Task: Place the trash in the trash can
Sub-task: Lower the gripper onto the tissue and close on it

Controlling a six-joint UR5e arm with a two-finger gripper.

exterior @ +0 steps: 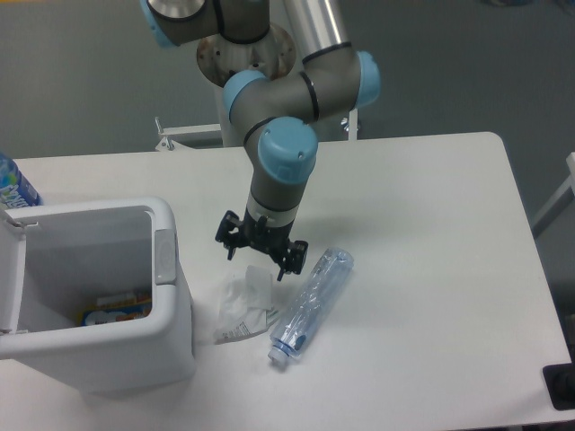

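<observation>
Gripper (257,259): fingers spread apart, holding nothing, poised just above the upper edge of the wrapper (243,307). Wrapper: crumpled, lying on the table (431,269) between the bin (166,310) and the crushed bottle (312,303). Bottle: on its side, cap toward the front edge. Bin: open, at the table's left, some packaging inside. Blue-labelled bottle (13,187): far left, behind the bin.
</observation>
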